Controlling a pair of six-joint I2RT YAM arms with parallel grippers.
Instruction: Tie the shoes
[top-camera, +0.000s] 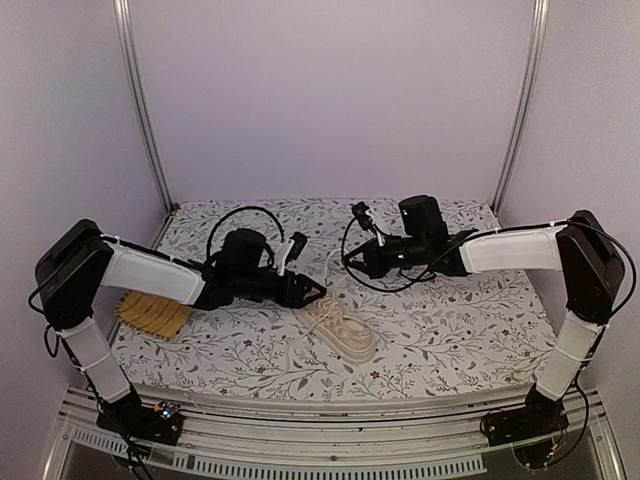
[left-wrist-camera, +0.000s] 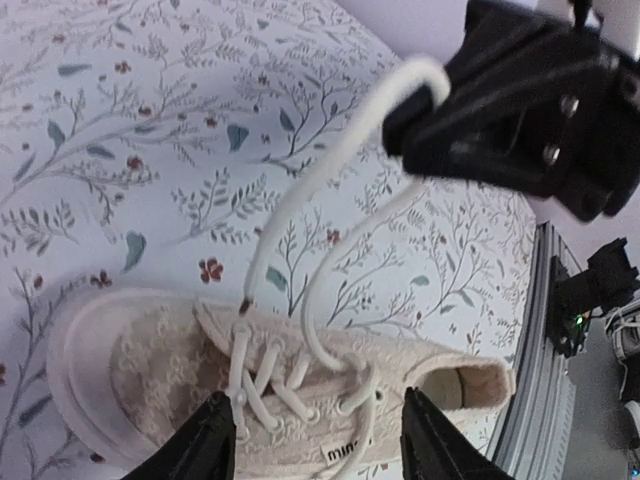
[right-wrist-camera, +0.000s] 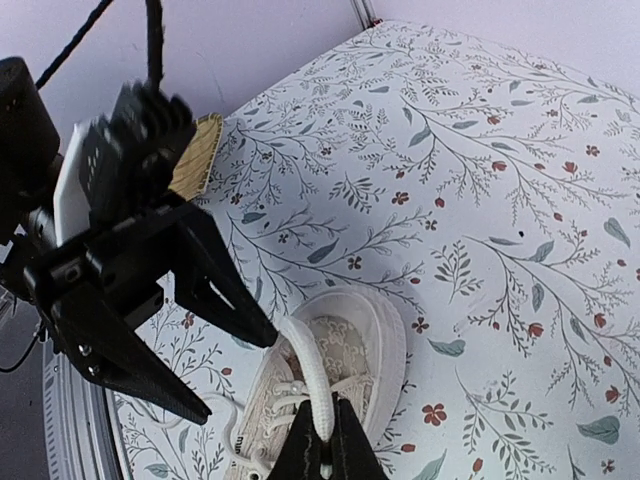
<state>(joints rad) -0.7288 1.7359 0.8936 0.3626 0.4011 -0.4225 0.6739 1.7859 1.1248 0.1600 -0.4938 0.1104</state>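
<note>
Finding the cream lace-up sneaker (top-camera: 340, 330) lying on the table (top-camera: 450, 320) just below the middle of the top view, slanting from upper left to lower right, apparently on its sole. Seeing the toe cap at the left edge of the left wrist view and the heel opening at the right.

Tracing one pale lace (right-wrist-camera: 308, 375) climbing out of the eyelets, bending over at the top and dropping back, with its dark tip dangling just at the upper end of the lacing in the left wrist view. Finding the right claw (right-wrist-camera: 322, 425) pinched together on that bend, at the bottom of its own view. Judging this to be lifting the lace clear of the tongue and doubling it, likely for shaping a loop.

Catching the left claw (left-wrist-camera: 315, 420) hanging spread apart directly over the laced front of the sneaker, gripping nothing, probably placed there for taking the other strand or steadying the shoe. Seeing both claws close together above the sneaker, not touching one another.

Moving outward: spotting a yellow woven mat (top-camera: 150, 315) lying at the left of the top view, well apart from the sneaker. Reading the table's surface as white, printed with leafy sprigs and small red flowers. Taking in plain lilac walls (top-camera: 330, 100), aluminium posts (top-camera: 140, 110) rising at the back corners, and a metal rail (top-camera: 300, 415) running along the bottom edge.
</note>
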